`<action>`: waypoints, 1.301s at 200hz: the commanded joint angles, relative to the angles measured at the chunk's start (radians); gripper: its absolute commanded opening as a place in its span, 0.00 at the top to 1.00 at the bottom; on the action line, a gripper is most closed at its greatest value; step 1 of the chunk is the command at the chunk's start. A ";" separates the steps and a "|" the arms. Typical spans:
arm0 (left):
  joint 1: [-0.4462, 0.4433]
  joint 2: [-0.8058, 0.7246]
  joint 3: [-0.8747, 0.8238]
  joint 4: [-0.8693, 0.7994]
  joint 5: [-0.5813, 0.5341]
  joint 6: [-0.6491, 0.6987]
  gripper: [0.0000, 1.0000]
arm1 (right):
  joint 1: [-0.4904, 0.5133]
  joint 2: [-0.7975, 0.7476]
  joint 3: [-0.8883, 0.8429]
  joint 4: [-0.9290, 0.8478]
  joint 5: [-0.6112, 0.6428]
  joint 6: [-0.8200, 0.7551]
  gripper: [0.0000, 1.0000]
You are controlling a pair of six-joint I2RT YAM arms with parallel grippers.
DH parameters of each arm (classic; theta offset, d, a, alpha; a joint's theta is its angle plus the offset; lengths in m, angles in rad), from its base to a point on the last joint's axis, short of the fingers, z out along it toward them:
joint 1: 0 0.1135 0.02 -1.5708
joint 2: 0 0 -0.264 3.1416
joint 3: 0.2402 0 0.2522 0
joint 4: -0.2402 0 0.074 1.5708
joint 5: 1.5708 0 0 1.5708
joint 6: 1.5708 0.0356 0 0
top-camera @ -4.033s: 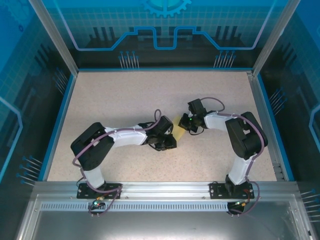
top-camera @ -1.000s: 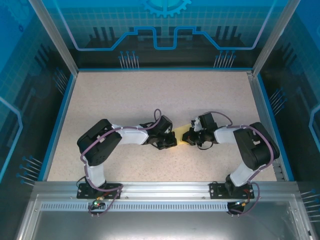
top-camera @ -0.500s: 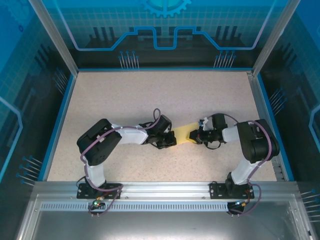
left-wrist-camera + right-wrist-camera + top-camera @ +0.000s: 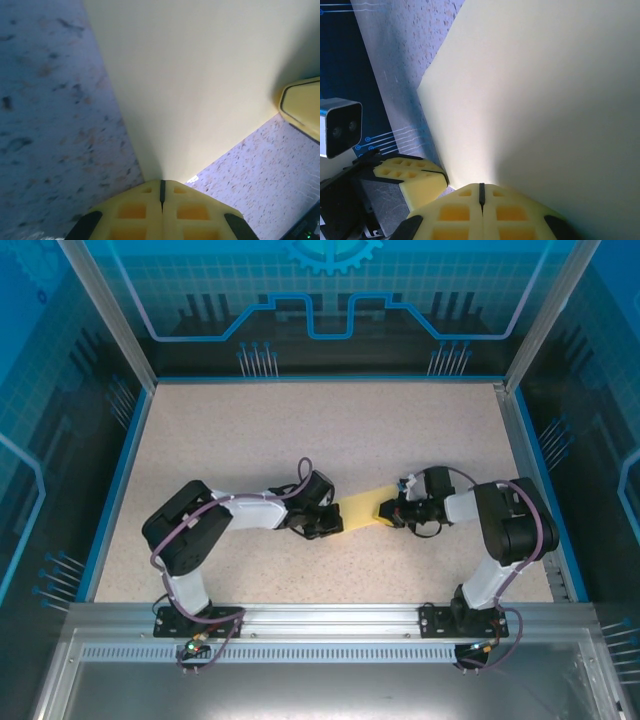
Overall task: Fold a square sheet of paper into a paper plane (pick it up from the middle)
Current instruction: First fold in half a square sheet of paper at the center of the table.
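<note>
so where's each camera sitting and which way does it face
top external: above and behind the arm bases, looking down at the table; both arms show, left claw and right claw shut on the paper's ends
left wrist: on the left wrist, looking along its shut claw across the paper; right claw's tip at right
right wrist: on the right wrist, looking along its shut claw across the paper; left claw at lower left
shared: each wrist view catches the other claw
</note>
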 commanded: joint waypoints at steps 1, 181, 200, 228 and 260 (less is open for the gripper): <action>0.019 -0.025 -0.062 -0.232 -0.061 0.033 1.00 | -0.009 0.026 0.007 -0.085 0.230 -0.013 0.98; 0.022 -0.002 0.082 -0.170 -0.141 0.111 1.00 | 0.352 0.144 0.203 0.013 0.220 0.174 0.98; 0.022 -0.012 0.075 -0.171 -0.146 0.118 1.00 | 0.351 0.129 0.213 -0.012 0.219 0.157 0.98; 0.023 -0.033 0.084 -0.169 -0.143 0.122 1.00 | 0.353 0.129 0.214 -0.024 0.218 0.149 0.98; 0.025 -0.038 0.099 -0.164 -0.142 0.130 1.00 | 0.355 0.136 0.209 -0.016 0.221 0.152 0.98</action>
